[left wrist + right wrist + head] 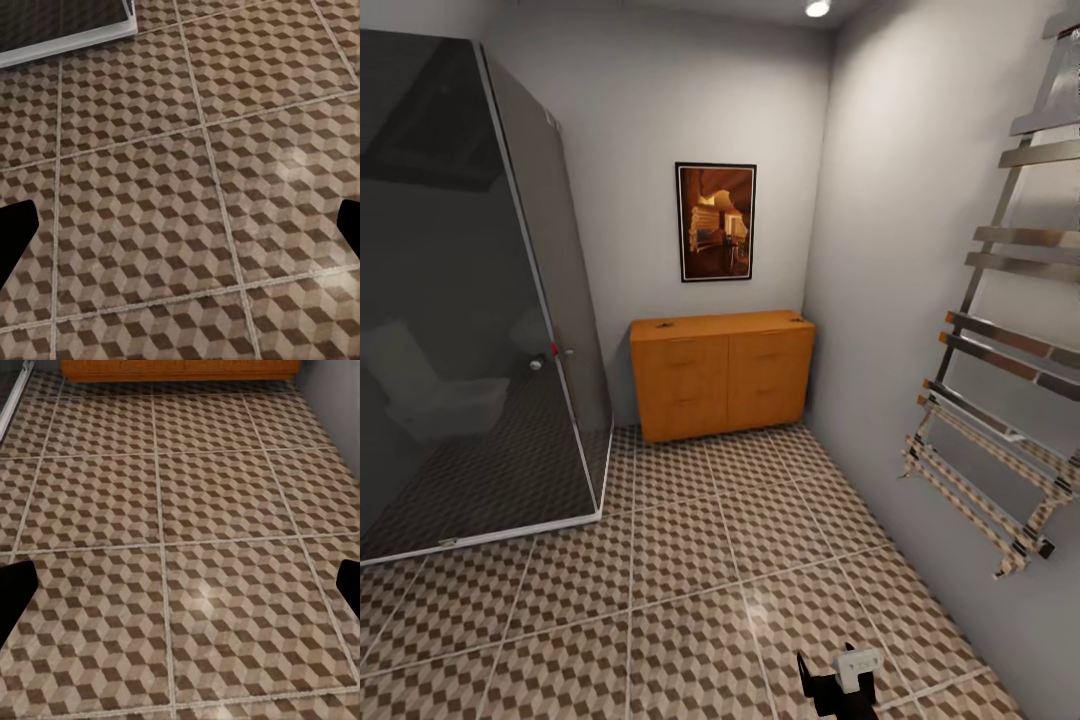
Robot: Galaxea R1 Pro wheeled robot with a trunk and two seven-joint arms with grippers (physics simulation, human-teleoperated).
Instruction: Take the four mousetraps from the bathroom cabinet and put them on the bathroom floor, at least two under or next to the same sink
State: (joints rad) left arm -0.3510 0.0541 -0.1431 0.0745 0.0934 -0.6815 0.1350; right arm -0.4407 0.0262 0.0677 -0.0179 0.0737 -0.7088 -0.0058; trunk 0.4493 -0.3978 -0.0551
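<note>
Cube-patterned bathroom floor (690, 560) is seen stretching to the cabinet (722, 374) against the far wall | two small dark items, possibly mousetraps, lie on its top | approach judged under way | both grippers' jaws stand apart, empty | next: closing in on the cabinet

Two tiny dark items (664, 325) atop the orange-brown wooden cabinet (722, 375), too small to identify; chrome towel ladder (1000, 360) cut by the frame edge

Both grippers are held wide apart: the left gripper (180, 232) and right gripper (180, 592) are seen with dark fingertips (15, 232) at opposite frame edges.
</note>
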